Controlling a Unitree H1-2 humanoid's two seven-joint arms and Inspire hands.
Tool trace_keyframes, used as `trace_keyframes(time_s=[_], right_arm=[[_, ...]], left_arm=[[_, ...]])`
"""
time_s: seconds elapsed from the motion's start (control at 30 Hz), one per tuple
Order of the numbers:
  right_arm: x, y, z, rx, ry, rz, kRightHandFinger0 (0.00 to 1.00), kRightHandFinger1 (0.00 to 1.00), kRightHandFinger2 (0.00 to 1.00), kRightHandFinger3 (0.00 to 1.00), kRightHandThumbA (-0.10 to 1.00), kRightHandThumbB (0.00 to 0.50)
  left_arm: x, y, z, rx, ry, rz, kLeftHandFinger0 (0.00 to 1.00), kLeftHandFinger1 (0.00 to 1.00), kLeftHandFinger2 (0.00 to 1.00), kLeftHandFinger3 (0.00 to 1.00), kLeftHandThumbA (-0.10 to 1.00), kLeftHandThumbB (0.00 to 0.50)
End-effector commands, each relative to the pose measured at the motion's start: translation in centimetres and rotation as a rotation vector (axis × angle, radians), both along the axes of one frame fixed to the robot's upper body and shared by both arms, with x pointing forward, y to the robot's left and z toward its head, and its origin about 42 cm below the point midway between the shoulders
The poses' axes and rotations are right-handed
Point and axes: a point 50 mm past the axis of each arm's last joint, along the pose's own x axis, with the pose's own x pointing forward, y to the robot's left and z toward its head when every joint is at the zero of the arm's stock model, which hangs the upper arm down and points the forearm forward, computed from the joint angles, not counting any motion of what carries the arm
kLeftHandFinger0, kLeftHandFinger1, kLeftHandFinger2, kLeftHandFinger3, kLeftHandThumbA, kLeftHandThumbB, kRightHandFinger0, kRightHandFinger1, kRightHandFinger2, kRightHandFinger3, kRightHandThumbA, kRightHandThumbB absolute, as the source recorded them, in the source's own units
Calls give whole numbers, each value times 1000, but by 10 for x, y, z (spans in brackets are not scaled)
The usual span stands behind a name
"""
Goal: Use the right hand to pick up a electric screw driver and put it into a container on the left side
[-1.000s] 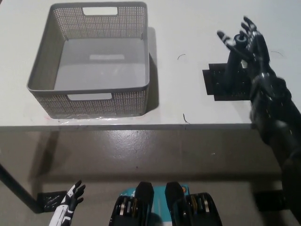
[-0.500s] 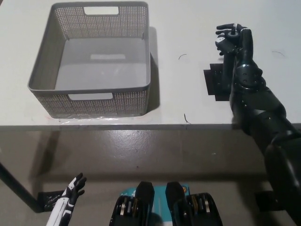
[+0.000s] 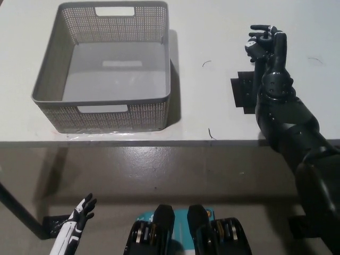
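Closing on the electric screwdriver (image 3: 258,64), upright under its curled fingers, the right hand (image 3: 264,43) should be squeezed firmly before lifting toward the basket (image 3: 101,109) far left.

Electric screwdriver (image 3: 258,64): dark, upright on a black mat on the table's right, grey top cap showing, body largely hidden. Container (image 3: 106,64): grey perforated rectangular basket, handle cutouts, empty, on the table's left, well apart.
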Motion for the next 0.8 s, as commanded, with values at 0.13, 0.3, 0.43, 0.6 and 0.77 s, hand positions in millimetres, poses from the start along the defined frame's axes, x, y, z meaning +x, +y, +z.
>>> trace_keyframes(time_s=[0.13,0.3,0.43,0.6,0.77], right_arm=[[15,15,74,-9,-191,-24,0,147,584,611,-100,147],[18,33,117,-23,-297,9,0,151,607,660,-100,155],[17,49,146,-21,-376,41,0,148,590,649,-100,146],[13,76,178,-4,-450,84,0,125,561,631,-100,139],[9,94,191,-8,-470,112,0,43,481,618,-100,139]], left_arm=[[3,6,8,-11,-42,3,1000,1000,1000,1000,1000,155],[0,5,6,-16,-41,5,1000,1000,1000,1000,1000,154],[-1,5,6,-13,-41,8,1000,1000,1000,1000,1000,161],[-2,6,7,-5,-36,9,1000,1000,1000,1000,1000,161],[-4,6,8,-8,-31,8,1000,1000,1000,1000,1000,164]])
